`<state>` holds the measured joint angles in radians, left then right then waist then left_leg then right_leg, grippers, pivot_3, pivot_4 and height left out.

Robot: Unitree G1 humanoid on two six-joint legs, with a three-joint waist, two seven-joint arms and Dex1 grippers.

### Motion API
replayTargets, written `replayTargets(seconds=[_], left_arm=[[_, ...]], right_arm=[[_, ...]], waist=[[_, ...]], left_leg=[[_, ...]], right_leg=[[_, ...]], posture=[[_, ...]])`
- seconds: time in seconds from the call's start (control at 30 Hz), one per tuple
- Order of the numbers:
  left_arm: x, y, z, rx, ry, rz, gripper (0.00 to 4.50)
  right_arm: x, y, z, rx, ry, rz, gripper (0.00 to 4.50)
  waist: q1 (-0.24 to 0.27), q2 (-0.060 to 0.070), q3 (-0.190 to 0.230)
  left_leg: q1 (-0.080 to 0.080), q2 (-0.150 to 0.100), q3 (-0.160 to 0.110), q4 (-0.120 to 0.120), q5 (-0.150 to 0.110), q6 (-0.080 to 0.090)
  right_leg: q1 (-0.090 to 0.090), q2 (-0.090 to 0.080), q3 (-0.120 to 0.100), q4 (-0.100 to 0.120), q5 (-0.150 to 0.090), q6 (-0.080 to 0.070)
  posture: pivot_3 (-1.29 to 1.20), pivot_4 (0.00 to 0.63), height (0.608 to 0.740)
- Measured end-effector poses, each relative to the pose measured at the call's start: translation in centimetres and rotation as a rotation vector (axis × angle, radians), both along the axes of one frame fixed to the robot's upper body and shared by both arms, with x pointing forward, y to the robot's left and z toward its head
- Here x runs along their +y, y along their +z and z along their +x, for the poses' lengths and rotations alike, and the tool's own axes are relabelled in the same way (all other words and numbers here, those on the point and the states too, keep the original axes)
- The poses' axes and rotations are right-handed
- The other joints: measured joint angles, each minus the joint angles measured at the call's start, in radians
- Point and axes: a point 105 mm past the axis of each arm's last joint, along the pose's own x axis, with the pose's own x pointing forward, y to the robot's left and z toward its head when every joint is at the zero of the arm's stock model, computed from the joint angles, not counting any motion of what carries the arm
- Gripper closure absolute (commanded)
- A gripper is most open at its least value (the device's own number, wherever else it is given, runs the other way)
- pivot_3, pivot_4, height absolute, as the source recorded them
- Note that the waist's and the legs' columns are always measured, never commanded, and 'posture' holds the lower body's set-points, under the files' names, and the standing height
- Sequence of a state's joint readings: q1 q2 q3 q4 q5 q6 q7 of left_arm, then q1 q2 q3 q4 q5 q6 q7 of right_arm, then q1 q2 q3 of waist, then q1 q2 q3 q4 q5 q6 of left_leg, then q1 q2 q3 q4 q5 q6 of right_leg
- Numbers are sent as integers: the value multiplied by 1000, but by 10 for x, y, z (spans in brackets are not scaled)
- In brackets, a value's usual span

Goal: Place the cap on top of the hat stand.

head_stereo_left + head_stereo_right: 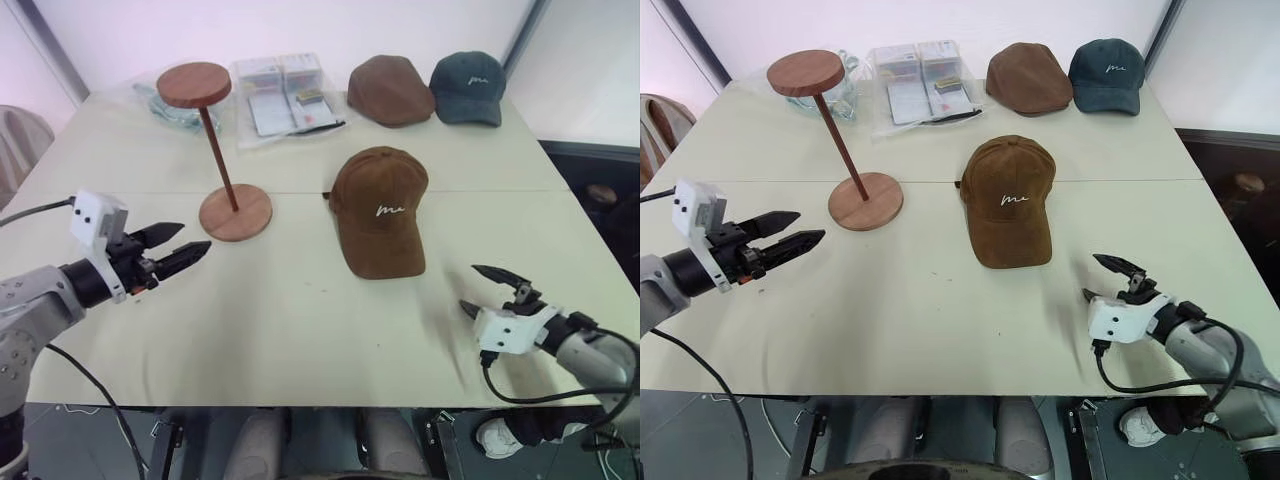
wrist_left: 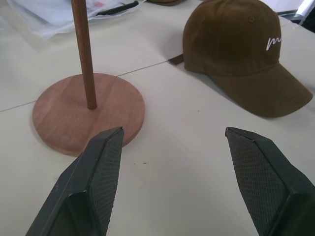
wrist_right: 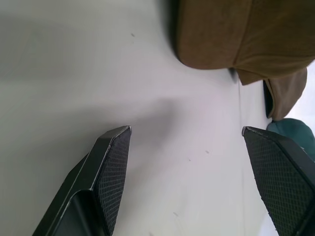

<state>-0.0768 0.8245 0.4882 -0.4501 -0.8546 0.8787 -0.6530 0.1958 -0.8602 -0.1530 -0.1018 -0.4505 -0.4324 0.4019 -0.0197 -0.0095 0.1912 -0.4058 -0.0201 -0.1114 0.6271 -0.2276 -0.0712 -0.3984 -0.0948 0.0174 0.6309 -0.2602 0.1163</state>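
Observation:
The brown cap with white script lies flat in the middle of the table, its brim toward me. To its left stands the wooden hat stand, upright, with nothing on its top disc. My left gripper hovers open just in front of the stand's base, pointing toward the cap, and holds nothing. Near the table's front right edge my right gripper is open and holds nothing. It sits low over the tabletop, a short way right of the cap's brim.
A plain brown cap and a dark green cap lie at the back right. Clear plastic bags of packets sit at the back, behind the stand. The white table is bare along its front edge between my grippers.

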Motion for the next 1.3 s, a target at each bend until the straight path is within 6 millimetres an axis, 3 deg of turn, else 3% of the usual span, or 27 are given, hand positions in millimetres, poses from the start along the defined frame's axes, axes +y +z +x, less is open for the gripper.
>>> replayTargets(seconds=[0.33,0.77,0.87,0.93,1.03,1.07,1.3], left_arm=[[-6,-4,-8,9,2,12,1076],[-11,-3,-12,6,13,11,1076],[-11,-2,-14,6,14,6,1010],[-8,0,-14,2,26,5,1010],[-8,0,-14,0,33,6,1010],[-8,0,-14,-1,33,7,1010],[-6,-2,-15,8,50,11,1010]], right_arm=[[38,-5,22,-113,127,56,844],[47,-9,55,-186,141,72,844],[49,-13,59,-197,156,56,1765],[49,-20,59,-188,168,47,2757],[50,-11,61,-234,201,52,4256],[50,-10,62,-249,203,61,4491],[55,-8,63,-283,225,77,4491]], waist=[[2,-2,0],[-2,-6,-1],[-2,-8,-2],[-1,-8,-2],[-4,-11,-3],[-5,-12,-3],[-16,-13,-4]], left_leg=[[1,0,0,1,0,0],[13,0,0,0,0,0],[13,0,0,0,0,0],[13,0,0,0,0,0],[14,0,0,0,0,0],[15,0,0,0,0,0],[15,0,0,-1,0,0]], right_leg=[[2,0,0,0,0,0],[12,0,1,0,0,-1],[12,0,1,0,0,-1],[12,0,1,0,0,-1],[13,0,2,0,1,-1],[13,1,2,0,1,-1],[13,1,2,0,1,-1]], posture=[[0,150,740],[0,150,740],[0,150,740],[0,150,740],[0,150,740],[0,150,740],[0,150,740]])
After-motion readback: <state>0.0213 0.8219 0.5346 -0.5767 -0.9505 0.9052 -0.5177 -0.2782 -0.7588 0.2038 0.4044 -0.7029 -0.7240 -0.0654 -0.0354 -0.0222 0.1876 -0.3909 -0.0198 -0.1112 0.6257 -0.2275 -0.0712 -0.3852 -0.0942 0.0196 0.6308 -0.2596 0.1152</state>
